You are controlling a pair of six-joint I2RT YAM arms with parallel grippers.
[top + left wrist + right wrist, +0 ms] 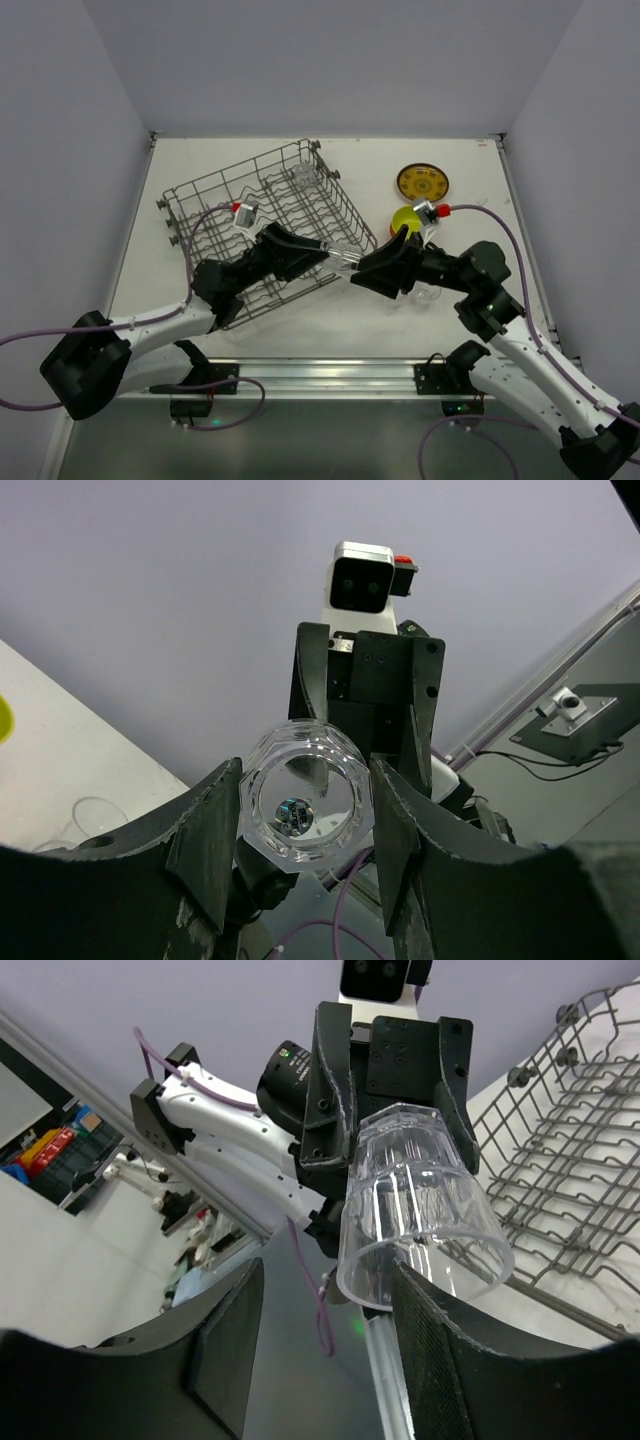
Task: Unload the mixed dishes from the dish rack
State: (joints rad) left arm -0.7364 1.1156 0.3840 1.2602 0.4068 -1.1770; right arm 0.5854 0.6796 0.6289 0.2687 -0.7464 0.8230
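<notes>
Left gripper (305, 790) clamps glass cup (420, 1210), right gripper (325, 1275) fingers apart round its rim (toward worktop's (330, 328) right side); uneven closing risks dropping it.

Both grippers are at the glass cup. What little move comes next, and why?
Probably the right gripper closes onto the glass cup. The left gripper grips its base, while the cup's open end sits between the right gripper's fingers with a gap on one side.

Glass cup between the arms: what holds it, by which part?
The left gripper holds the glass cup by its base end; the right gripper straddles the rim, one finger not touching.
</notes>
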